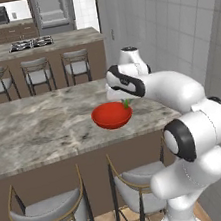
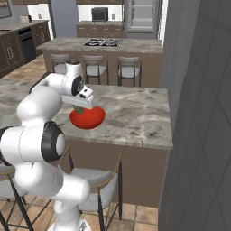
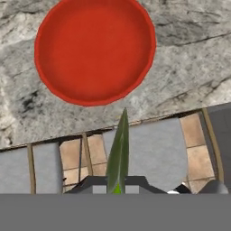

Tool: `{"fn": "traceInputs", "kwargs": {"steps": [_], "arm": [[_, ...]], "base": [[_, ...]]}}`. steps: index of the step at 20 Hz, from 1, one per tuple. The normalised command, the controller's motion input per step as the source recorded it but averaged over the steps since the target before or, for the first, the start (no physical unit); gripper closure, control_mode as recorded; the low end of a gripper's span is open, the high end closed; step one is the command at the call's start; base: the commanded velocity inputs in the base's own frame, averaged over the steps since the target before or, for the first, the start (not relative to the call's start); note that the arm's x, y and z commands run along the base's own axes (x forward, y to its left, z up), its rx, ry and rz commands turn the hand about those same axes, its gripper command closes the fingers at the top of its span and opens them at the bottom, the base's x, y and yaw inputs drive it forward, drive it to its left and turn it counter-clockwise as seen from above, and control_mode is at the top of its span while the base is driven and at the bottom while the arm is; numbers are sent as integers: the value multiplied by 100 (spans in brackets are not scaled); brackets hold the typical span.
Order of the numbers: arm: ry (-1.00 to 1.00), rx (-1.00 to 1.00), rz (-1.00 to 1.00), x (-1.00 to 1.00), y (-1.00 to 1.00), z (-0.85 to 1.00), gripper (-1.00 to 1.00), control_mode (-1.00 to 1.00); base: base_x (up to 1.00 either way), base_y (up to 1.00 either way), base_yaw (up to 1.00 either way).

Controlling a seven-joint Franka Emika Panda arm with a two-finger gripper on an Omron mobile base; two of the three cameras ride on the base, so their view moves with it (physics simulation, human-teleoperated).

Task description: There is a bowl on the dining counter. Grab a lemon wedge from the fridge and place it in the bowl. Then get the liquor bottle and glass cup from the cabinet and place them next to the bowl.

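Marble dining counter [image 1: 29, 130] carries the red bowl [image 1: 112, 115] near its stool-side edge. I have the gripper [image 1: 126, 101] clenched on the lemon wedge [image 3: 118, 155], holding it just above the bowl's rim on the stool side. Grey stools [image 1: 50, 213] stand below the bowl.

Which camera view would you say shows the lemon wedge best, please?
The hand view: the lemon wedge stands out as a long green sliver below the bowl. In both base views it is just a small green speck at the bowl's rim, under the end effector.
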Motion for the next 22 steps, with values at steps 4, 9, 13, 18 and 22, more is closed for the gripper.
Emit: {"fn": "traceInputs", "kwargs": {"steps": [4, 9, 13, 18, 22], "arm": [[0, 0, 0, 42, 5, -29, 100, -100], [0, 0, 0, 36, 5, -25, 100, -100], [0, 0, 0, 30, 6, -24, 100, -100], [0, 0, 0, 12, 6, -18, 100, -100], [0, 0, 0, 30, 1, -19, 100, -100]], "base": [[0, 0, 0], [0, 0, 0], [0, 0, 0], [0, 0, 0], [0, 0, 0]]}}
